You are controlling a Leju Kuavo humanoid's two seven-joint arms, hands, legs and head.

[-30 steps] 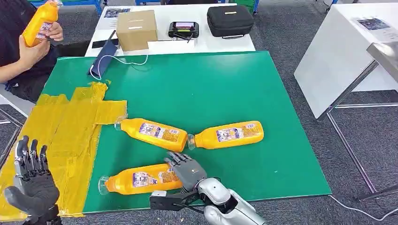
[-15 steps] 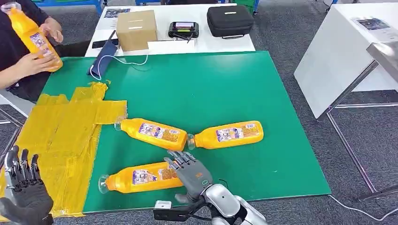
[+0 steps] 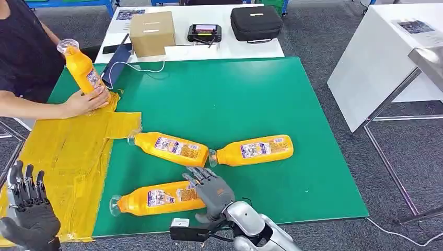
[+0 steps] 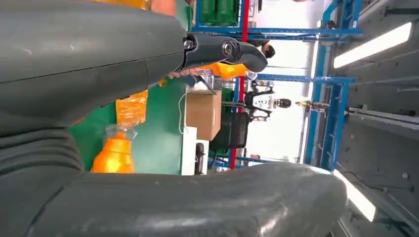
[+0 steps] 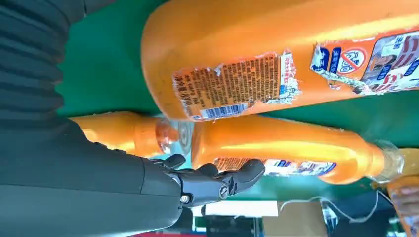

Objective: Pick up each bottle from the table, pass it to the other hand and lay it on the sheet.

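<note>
Three orange bottles lie on the green mat (image 3: 235, 99): a near one (image 3: 156, 198), a middle one (image 3: 170, 148) and a right one (image 3: 253, 150). My right hand (image 3: 211, 191) lies at the base end of the near bottle, fingers spread and holding nothing. The right wrist view shows that bottle (image 5: 276, 64) close beside the dark fingers (image 5: 217, 180), with the middle bottle (image 5: 286, 148) beyond. My left hand (image 3: 28, 209) hangs open over the near corner of the yellow sheet (image 3: 68, 151). A person's hand holds a fourth bottle (image 3: 83, 70) tilted at the sheet's far end.
The person's arm (image 3: 31, 107) reaches across the sheet's far part. Behind the mat, a white table carries a cardboard box (image 3: 151, 31), a controller (image 3: 204, 32) and a black case (image 3: 256, 22). A blue pouch (image 3: 116, 65) lies at the mat's far left. Another white table (image 3: 386, 52) stands to the right.
The person has brought the fourth bottle down from the upper left to the sheet's far end. My left hand moved a little left. My right hand barely shifted.
</note>
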